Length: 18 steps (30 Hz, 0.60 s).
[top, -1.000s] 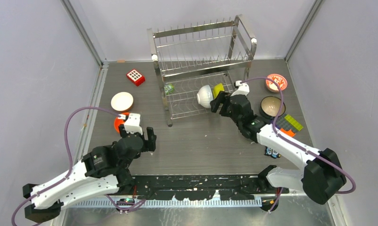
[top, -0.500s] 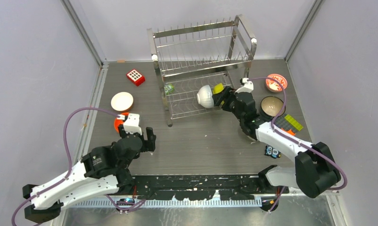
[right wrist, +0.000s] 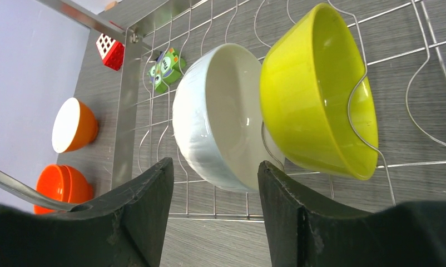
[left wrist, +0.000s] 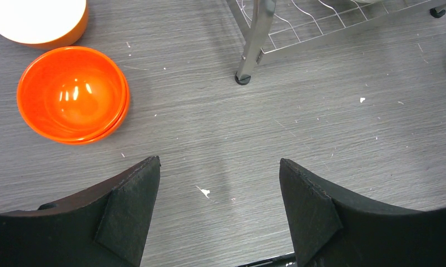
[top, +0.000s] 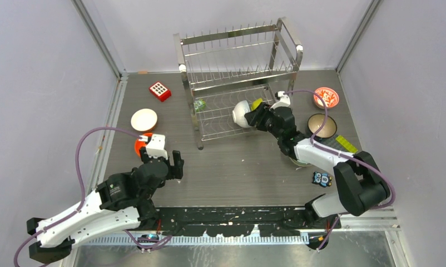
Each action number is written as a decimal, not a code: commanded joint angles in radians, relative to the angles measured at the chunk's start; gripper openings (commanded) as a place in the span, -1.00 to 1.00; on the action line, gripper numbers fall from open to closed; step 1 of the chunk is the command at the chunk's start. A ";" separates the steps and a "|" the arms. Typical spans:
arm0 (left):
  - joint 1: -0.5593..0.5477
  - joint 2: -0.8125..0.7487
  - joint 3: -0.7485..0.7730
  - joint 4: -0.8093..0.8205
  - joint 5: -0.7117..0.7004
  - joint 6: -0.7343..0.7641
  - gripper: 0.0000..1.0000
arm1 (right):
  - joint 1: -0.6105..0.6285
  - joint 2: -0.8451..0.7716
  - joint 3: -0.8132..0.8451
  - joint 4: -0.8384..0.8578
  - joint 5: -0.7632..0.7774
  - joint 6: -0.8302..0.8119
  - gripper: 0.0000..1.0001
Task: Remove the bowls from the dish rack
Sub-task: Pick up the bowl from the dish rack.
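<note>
Reached deeper under the dish rack point(right wrist: 124, 111) since a second ago, the right gripper point(right wrist: 216, 164) has been narrowed and brought up to the white bowl point(right wrist: 221, 122).

The white bowl and a lime-yellow bowl point(right wrist: 315, 94) are seen on edge, close side by side, on the rack's lower tier near its right end. The right fingers are set either side of the white bowl's lower edge, and whether it is pressed cannot be told. A wire loop crosses the yellow bowl's rim. The left gripper point(left wrist: 219, 161) is held wide open over bare surface point(left wrist: 321, 111), with stacked orange bowls point(left wrist: 73, 94) just beside it and a rack foot ahead.
</note>
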 commanded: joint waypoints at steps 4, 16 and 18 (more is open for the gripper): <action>-0.003 0.002 -0.001 0.031 -0.029 0.001 0.59 | -0.006 0.027 0.041 0.110 -0.077 0.000 0.16; -0.002 0.010 -0.001 0.028 -0.033 0.000 0.59 | -0.058 0.083 0.029 0.192 -0.221 0.011 0.07; -0.003 0.013 0.000 0.025 -0.035 -0.001 0.59 | -0.072 0.095 0.031 0.215 -0.266 0.019 0.03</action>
